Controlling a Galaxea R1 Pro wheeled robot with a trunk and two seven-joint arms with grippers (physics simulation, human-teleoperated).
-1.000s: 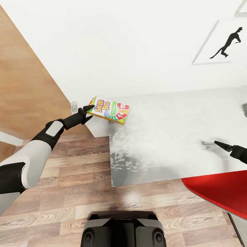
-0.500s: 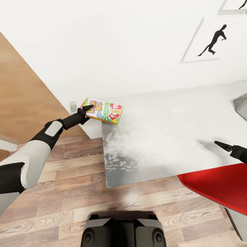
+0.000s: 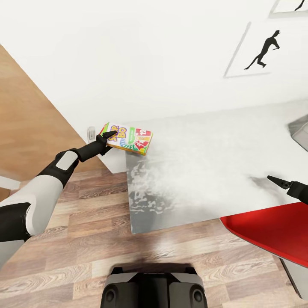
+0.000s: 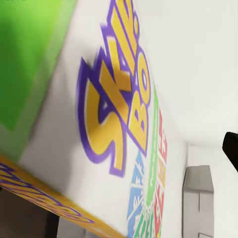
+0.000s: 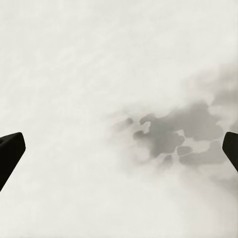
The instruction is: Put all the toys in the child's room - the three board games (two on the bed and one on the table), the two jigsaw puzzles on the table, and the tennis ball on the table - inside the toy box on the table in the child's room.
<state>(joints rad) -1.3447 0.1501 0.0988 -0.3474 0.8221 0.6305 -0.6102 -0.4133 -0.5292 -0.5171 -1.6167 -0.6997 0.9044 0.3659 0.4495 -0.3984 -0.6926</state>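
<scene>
One board game (image 3: 127,138) sits at the open left end effector (image 3: 108,137), not yet held; right end effector (image 3: 274,180) spread, empty.

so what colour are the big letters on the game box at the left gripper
Yellow-orange with a purple outline, on the white face of the Skip-Bo box; clearest in the left wrist view.

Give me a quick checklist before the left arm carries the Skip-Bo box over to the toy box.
1. Left gripper shut on the Skip-Bo box: not yet, jaws still open.
2. Box clear of the table: not yet; it lies at the far left corner.
3. Right gripper free: ok, jaws open over the table.
4. Toy box in sight: ok, a grey corner shows at far right.
5. Red chair out of the way: cannot tell.
</scene>
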